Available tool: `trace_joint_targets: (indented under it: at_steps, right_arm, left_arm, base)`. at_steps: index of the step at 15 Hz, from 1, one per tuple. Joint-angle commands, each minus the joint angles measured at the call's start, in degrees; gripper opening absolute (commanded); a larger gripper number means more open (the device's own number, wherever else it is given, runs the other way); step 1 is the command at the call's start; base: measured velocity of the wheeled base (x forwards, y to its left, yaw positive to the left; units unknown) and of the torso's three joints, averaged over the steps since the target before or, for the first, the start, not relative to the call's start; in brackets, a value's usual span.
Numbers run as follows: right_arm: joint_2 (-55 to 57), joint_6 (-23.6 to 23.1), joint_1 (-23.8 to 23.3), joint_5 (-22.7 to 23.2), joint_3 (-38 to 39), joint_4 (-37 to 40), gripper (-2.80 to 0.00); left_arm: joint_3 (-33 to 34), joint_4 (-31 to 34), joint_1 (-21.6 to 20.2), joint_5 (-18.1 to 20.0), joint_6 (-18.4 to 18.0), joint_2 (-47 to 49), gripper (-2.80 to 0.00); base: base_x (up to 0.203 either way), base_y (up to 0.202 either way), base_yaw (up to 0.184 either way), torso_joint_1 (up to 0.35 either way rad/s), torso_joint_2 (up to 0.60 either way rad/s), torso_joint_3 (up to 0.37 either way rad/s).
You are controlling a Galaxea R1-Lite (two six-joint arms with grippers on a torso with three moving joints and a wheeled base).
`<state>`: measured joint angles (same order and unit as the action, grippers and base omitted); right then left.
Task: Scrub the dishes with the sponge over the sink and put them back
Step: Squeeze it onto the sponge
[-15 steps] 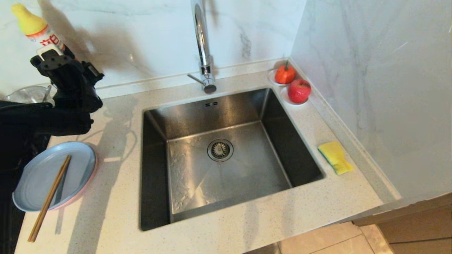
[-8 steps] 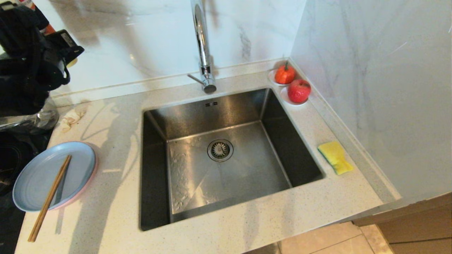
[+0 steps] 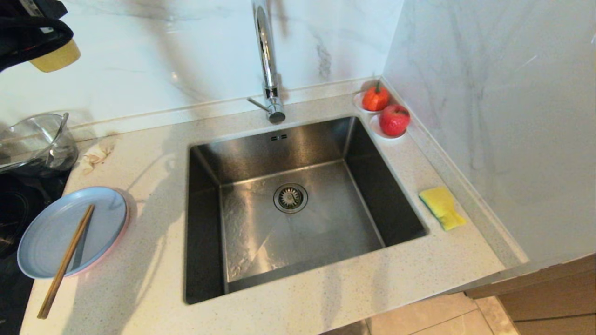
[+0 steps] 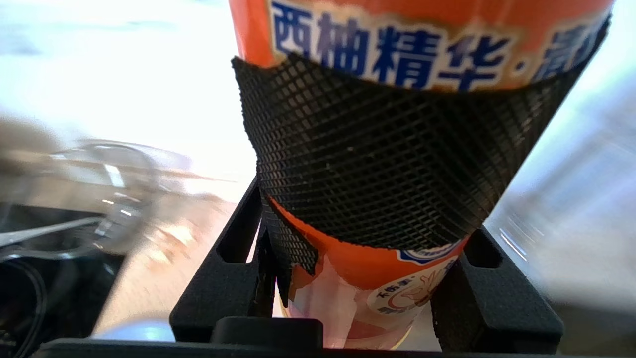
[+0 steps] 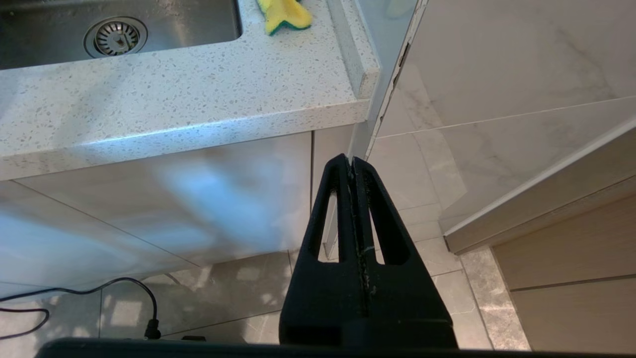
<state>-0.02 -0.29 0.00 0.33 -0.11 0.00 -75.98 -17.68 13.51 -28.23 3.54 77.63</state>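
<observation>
The light blue plate [image 3: 70, 230] lies on the pink plate [image 3: 122, 232] at the counter's left, with wooden chopsticks [image 3: 65, 260] across it. The yellow sponge [image 3: 442, 207] rests on the counter right of the steel sink [image 3: 326, 223]; the right wrist view also catches the sponge [image 5: 283, 12]. My left gripper [image 3: 32, 28] is high at the far left, shut on an orange-labelled bottle [image 4: 357, 271]; its yellow end [image 3: 52, 58] pokes out below the hand. My right gripper [image 5: 352, 161] hangs shut and empty above and just past the counter's front edge.
The chrome faucet [image 3: 267, 60] stands behind the sink. A clear glass bowl [image 3: 39, 142] sits at the back left beside a dark cooktop [image 3: 14, 209]. Two red fruits on white saucers [image 3: 386, 111] fill the back right corner. A wall runs along the right.
My left arm has risen with the bottle from beside the glass bowl up into the far left top corner, uncovering the bowl. Plates, sponge and right gripper have not moved.
</observation>
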Motion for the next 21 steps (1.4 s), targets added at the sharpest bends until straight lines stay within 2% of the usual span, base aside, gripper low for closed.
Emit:
trace_joint_targets:
  at_steps: [1,3,5,6,10,11,13,15,18,21]
  right_arm:
    - [0.0,0.0,0.0,0.0,0.1,0.0,-2.8]
    - [0.0,0.0,0.0,0.0,0.0,0.0,-2.8]
    - [0.0,0.0,0.0,0.0,0.0,0.0,-2.8]
    - [0.0,-0.1,0.0,0.0,0.0,0.0,-2.8]
    - [0.0,-0.1,0.0,0.0,0.0,0.0,-2.8]
    - [0.0,0.0,0.0,0.0,0.0,0.0,-2.8]
    - [0.0,0.0,0.0,0.0,0.0,0.0,-2.8]
    - [0.0,0.0,0.0,0.0,0.0,0.0,-2.8]
    - [0.0,-0.1,0.0,0.0,0.0,0.0,-2.8]
    - [0.0,0.0,0.0,0.0,0.0,0.0,-2.8]
  left_arm:
    - [1.3,6.1,8.9,0.2,-3.3,-10.0,-2.8]
    - [1.7,8.9,14.3,1.1,-9.4,-12.9,-2.8]
    - [1.8,9.3,17.6,3.6,-15.2,-13.6,-2.8]
    - [1.9,9.4,18.8,4.7,-17.0,-13.5,-2.8]
    - [1.5,9.6,21.4,8.6,-18.1,-11.9,-2.8]
    - [1.3,9.6,23.6,8.9,-18.1,-10.2,-2.8]
    - [-0.5,9.4,27.2,9.3,-18.0,-5.6,-2.8]
    - [-5.2,9.5,29.6,9.3,-17.9,-1.9,-2.8]
    - [-9.4,10.0,36.0,9.0,-17.9,3.0,-2.8]
    - [-10.9,9.6,38.1,9.3,-17.8,7.9,-2.8]
  base:
    - [0.0,0.0,0.0,0.0,0.0,0.0]
    - [0.0,0.0,0.0,0.0,0.0,0.0]
    - [0.0,0.0,0.0,0.0,0.0,0.0]
    - [0.0,0.0,0.0,0.0,0.0,0.0]
    - [0.0,0.0,0.0,0.0,0.0,0.0]
    - [0.0,0.0,0.0,0.0,0.0,0.0]
    - [0.0,0.0,0.0,0.0,0.0,0.0]
    - [0.0,0.0,0.0,0.0,0.0,0.0]
    - [0.0,0.0,0.0,0.0,0.0,0.0]
    - [0.0,0.0,0.0,0.0,0.0,0.0]
